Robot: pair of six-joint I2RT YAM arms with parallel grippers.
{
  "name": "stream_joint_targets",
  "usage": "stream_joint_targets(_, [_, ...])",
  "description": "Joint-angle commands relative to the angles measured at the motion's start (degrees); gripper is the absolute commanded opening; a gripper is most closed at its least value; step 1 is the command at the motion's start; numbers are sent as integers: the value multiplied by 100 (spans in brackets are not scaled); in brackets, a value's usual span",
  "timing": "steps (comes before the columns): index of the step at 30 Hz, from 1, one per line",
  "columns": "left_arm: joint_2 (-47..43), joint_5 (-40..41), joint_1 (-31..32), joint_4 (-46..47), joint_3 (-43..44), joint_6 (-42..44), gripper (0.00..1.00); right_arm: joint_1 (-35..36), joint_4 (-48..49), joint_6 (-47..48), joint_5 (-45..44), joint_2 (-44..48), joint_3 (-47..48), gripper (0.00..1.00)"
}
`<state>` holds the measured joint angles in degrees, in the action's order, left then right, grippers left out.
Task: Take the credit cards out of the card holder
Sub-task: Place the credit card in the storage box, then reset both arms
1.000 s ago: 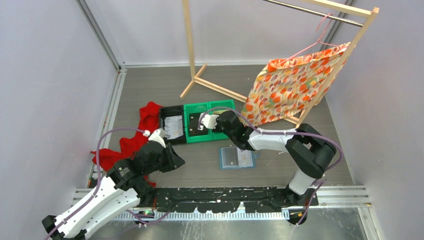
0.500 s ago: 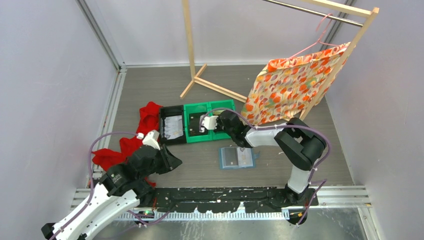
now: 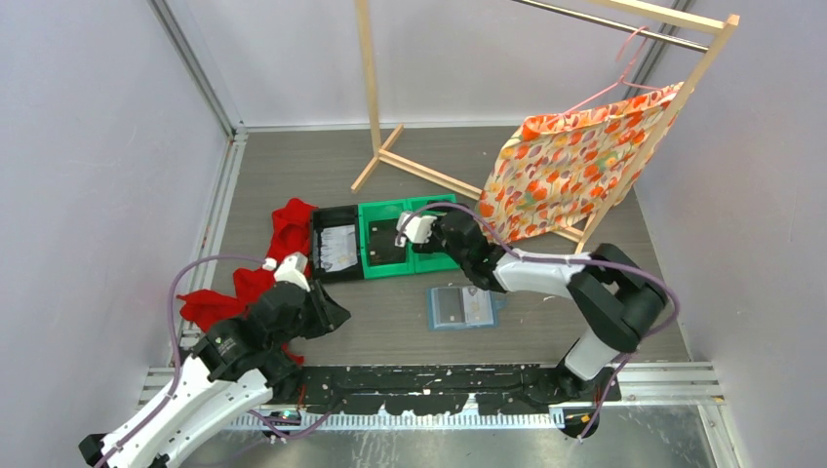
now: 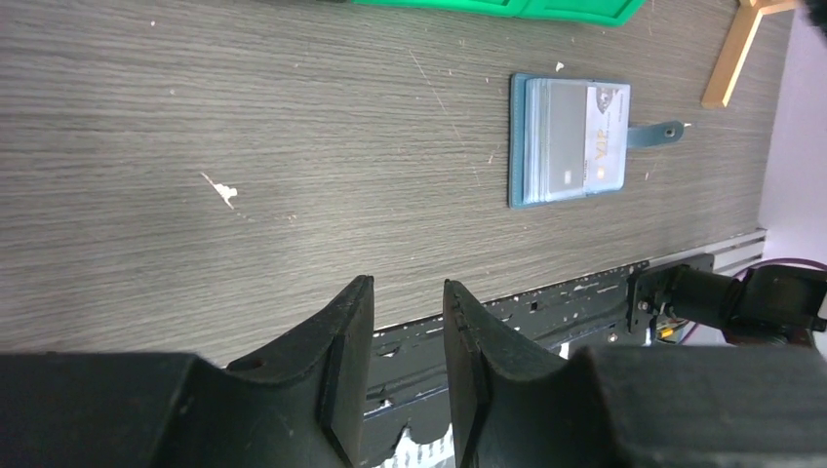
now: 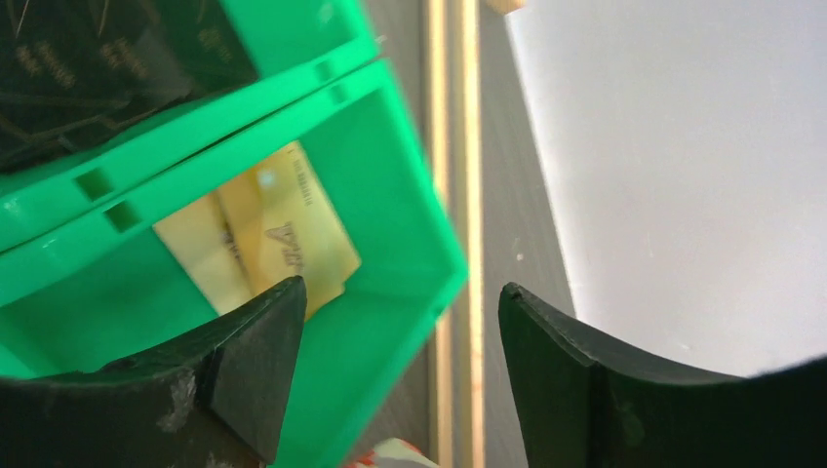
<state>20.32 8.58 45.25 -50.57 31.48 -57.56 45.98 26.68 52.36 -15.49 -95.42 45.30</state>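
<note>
Two cards on show in the open card holder [image 4: 519, 146]: a greyish card [image 4: 556, 127] on the side away from the closure tab [image 4: 658, 132], a whitish card [image 4: 605, 136] with gold lettering and small coloured marks on the side next to it (tab sticking out flat from the holder's edge). Holder lying flat on the grey wood-grain table [image 3: 390, 322], near the front edge, between the two arms and just short of the green bins. Touched by neither gripper.

Left gripper [image 4: 408, 361] over bare tabletop, well apart from the holder on its right. Fingers a narrow gap apart, nothing between them.

Right gripper [image 5: 400, 297] hanging above the right-hand green bin [image 5: 410, 175]. Fingers spread wide, nothing clamped. On that bin's floor, seen from the right wrist: a gold-coloured card [image 5: 288, 244], with a second yellowish piece [image 5: 195, 244] alongside, partly overlapped. In the neighbouring green bin [image 5: 283, 29], dark flat items, too blurred to name. Just beyond the bin wall, a pale wooden rail [image 5: 453, 195] flat on the table.

Touching the left side of the green pair, a black bin [image 3: 320, 244] with pale contents. Beside that, a red cloth [image 3: 283, 239] crumpled on the table and partly hidden by the left arm. Farther back, a wooden clothes rack [image 3: 375, 97], and an orange floral fabric [image 3: 566, 166] hung from it on a pink hanger [image 3: 624, 68].
</note>
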Motion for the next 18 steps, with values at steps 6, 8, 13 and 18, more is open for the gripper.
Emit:
stream_joint_targets(6, [1001,286,-30,103,1039,803,34,382,-3157,-2764,-652,1957,1527,100])
stream_joint_targets(8, [1348,350,-34,43,1426,1027,34,408,-3997,-3589,-468,2350,2016,100])
stream_joint_targets(13, [2026,619,-34,-112,2246,1378,34,450,-6028,-5761,-311,2769,2987,100])
stream_joint_targets(18, [2333,953,-22,-173,2736,1615,35,451,-7567,-7174,-591,3219,2991,100])
